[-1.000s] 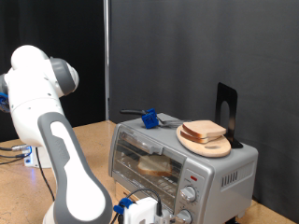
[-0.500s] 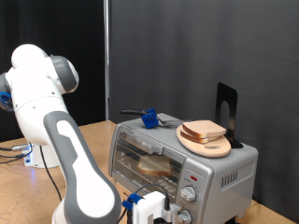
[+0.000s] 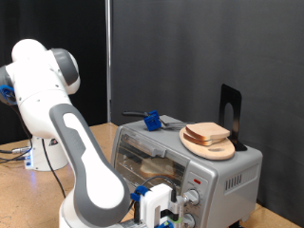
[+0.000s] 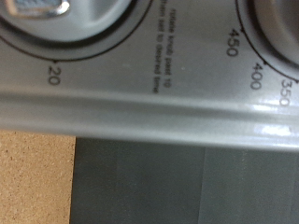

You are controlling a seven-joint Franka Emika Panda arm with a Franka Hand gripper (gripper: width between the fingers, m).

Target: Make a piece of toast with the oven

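Observation:
The silver oven (image 3: 224, 173) stands on the table at the exterior view's right, its glass door closed. One pale slice, the piece of toast (image 3: 158, 169), lies on the rack behind the glass. Two similar slices rest on a round wooden plate (image 3: 220, 150) on the oven's top. My gripper (image 3: 163, 210) is low in front of the oven, right by the two round knobs (image 3: 190, 198). Its fingers do not show in the wrist view. There the oven's panel (image 4: 149, 84) fills the upper part of the picture, with dial numbers 20, 450, 400 and 350.
A blue-handled tool (image 3: 152, 120) and a black stand (image 3: 230, 114) sit on the oven's top. The white arm (image 3: 57, 123) fills the exterior view's left. A wooden table (image 4: 33, 177) lies below the oven, and cables run at the far left (image 3: 14, 152).
The arm has swung toward the exterior view's right, carrying the gripper closer to the oven's knobs. Oven, slices and plate have not moved.

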